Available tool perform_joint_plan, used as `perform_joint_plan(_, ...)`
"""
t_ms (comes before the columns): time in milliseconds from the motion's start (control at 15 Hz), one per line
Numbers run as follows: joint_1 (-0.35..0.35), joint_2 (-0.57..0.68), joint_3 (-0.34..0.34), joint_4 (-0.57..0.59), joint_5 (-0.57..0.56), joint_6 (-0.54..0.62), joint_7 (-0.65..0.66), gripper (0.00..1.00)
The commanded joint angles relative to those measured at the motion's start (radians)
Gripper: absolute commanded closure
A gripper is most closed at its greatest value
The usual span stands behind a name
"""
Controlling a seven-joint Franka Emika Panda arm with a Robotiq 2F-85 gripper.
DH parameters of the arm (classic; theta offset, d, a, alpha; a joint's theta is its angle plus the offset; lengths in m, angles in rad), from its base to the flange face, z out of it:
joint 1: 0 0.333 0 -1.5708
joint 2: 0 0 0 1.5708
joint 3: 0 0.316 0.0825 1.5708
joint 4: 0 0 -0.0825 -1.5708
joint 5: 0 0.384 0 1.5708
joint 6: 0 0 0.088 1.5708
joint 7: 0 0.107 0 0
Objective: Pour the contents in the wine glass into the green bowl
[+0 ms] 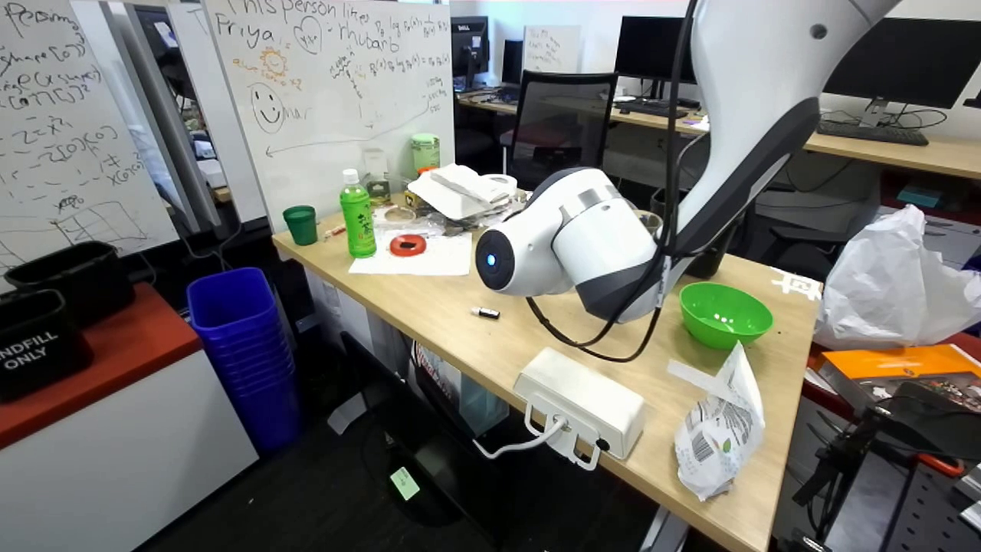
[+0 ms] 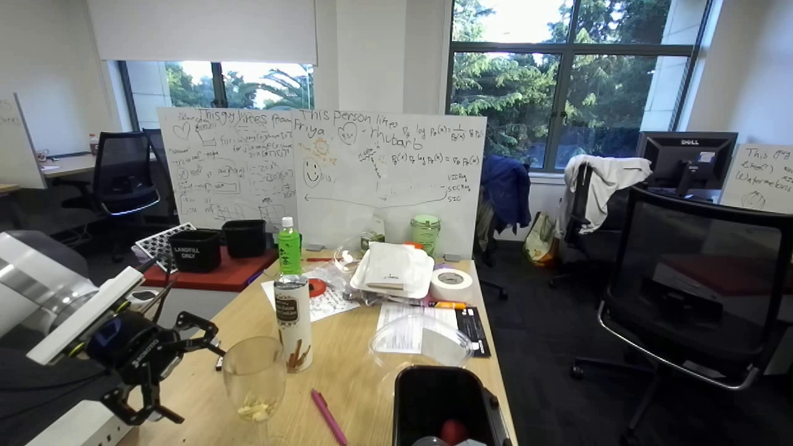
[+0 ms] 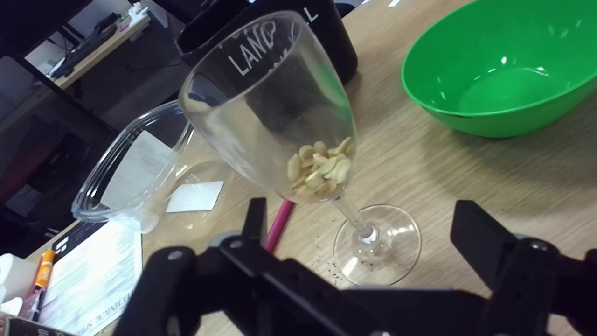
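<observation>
In an exterior view, right, the green bowl (image 1: 709, 330) sits mouth-up, presumably to receive the pour. In an exterior view, lower left, the end effector (image 2: 197, 384) is spread, unloaded. Wrist view, centre: the wine glass (image 3: 284, 126) stands upright, retaining its contents (image 3: 321, 170).

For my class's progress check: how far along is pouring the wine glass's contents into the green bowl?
Done: the open jaws face the wine glass. In hand: probably a grasp being set up, as the glass stands upright on the table, ungripped. Left: gripping, lifting, tipping; the pale pieces lie in the bottom of the glass, and none show in the green bowl.
</observation>
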Motion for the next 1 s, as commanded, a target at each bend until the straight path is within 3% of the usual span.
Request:
perform_joint_plan(0,-0.014,0.047,0.004,0.053,-0.026,-0.008,-0.094,0.0)
perform_joint_plan(600,-0.064,0.177,-0.012,0.203,-0.011,-0.008,-0.311,0.0)
perform_joint_plan(933,-0.063,0.236,-0.027,0.266,-0.01,-0.027,-0.362,0.0)
